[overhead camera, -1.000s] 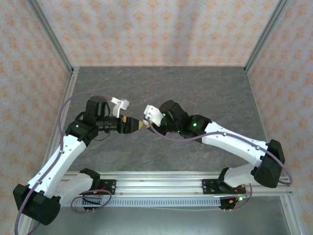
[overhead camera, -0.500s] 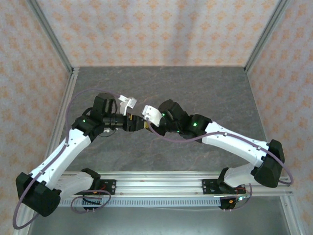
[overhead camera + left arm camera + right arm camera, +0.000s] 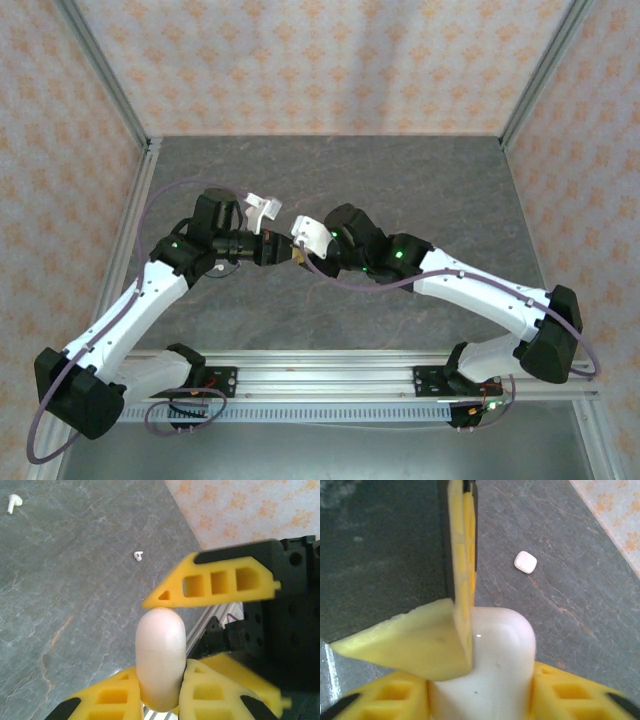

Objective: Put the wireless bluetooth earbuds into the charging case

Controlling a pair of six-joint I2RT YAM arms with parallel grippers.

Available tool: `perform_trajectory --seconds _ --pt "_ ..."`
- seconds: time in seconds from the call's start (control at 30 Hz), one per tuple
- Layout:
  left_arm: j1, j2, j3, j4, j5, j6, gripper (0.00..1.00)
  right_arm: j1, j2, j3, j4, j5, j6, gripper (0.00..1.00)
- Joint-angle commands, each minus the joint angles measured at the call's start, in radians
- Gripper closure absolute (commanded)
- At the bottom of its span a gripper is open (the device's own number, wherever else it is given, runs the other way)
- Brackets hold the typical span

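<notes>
Left gripper (image 3: pixel 162 682): nearly closed, both fingers pinching the lower end of the white case (image 3: pixel 161 640), which stands up btwn them in the left wrist view. Right gripper (image 3: pixel 480 682): part open w/ the same case sitting btwn its fingers. Both sides look to touch it, but can't tell if that's a real clamp or just loose contact. In the left wrist view 1 right finger (image 3: pixel 220 582) hangs just over the case's top end. So the 2 grippers meet tip to tip above mid table (image 3: pixel 400 170), case shared btwn them, off the surface. Lid looks shut, seam line visible, no bud seen in it. Out on the table: 1 bud (image 3: pixel 14 503) far off and a 2nd bud (image 3: pixel 138 556) nearer, both lying loose, well apart from the case. A spare case (image 3: pixel 525 562), closed, lies on the table beyond the right gripper. Progress, my read: early. Case is up and prob mid hand-over; nothing inserted. Left to do: settle the case in 1 gripper, open lid, fetch each bud, seat both, close.
</notes>
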Motion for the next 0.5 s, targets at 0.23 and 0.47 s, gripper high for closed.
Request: perform_trajectory --seconds 0.23,0.47 --pt "-0.001 -0.117 -0.125 0.048 -0.254 0.016 1.00 -0.010 -0.055 0.062 0.003 0.026 0.217 0.16" --pt "0.007 -0.236 -0.223 0.160 -0.301 -0.010 1.00 -0.161 -0.032 0.051 0.056 -0.277 0.516 0.18"
